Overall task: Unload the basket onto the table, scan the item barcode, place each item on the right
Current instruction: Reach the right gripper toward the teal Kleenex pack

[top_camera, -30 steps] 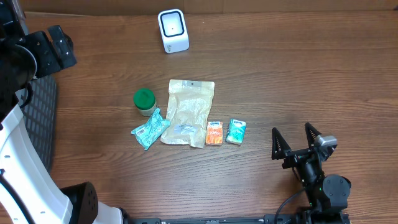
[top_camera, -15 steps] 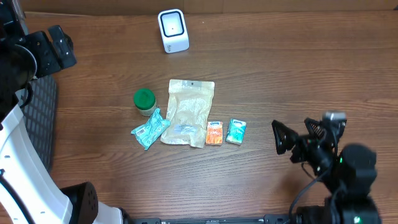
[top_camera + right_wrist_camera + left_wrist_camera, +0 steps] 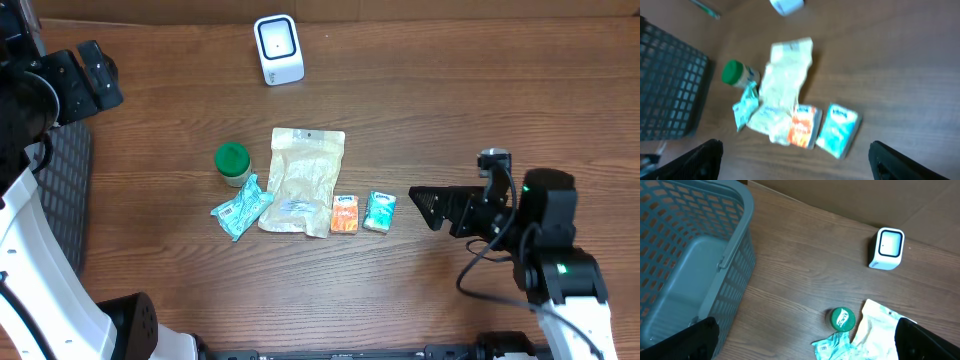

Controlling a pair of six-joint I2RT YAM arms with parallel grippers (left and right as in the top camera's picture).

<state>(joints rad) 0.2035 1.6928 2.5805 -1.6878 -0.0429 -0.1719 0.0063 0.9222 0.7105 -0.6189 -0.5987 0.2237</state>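
Several items lie mid-table: a beige pouch (image 3: 305,180), a green-lidded jar (image 3: 232,160), a teal wrapper (image 3: 241,206), an orange pack (image 3: 345,213) and a teal pack (image 3: 380,211). The white scanner (image 3: 278,48) stands at the back. My right gripper (image 3: 420,207) is open just right of the teal pack (image 3: 838,129), pointing left, with nothing between its fingers (image 3: 700,159). My left gripper (image 3: 805,347) is open high over the table's left side, left of the jar (image 3: 842,319) and the pouch (image 3: 875,330). The scanner (image 3: 887,248) also shows there.
A grey mesh basket (image 3: 700,255) sits at the table's left edge, seen dark in the overhead view (image 3: 65,190) and the right wrist view (image 3: 665,85). The left arm (image 3: 60,85) hangs over the back left corner.
The right arm has swung from the front right corner leftward, its gripper now pointing at the teal pack and narrowing slightly. The left arm has not moved.
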